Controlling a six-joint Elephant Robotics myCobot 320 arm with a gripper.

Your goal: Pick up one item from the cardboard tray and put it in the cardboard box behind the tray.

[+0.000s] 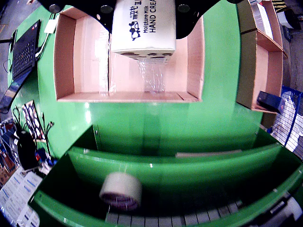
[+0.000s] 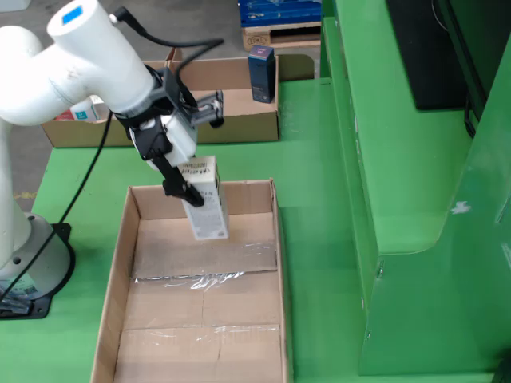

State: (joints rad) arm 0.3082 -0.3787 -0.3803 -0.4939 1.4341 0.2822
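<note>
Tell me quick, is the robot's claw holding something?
Gripper: closed on the hand cream box, held over the cardboard tray.

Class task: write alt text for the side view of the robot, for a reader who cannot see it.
A white robot arm's gripper holds a white hand cream box upright over an open cardboard tray on a green table. A cardboard box behind holds a dark blue carton.

White arm (image 2: 76, 60) enters from 10 o'clock in the side view; gripper (image 2: 194, 195) points down, clamped shut on its load.
</note>
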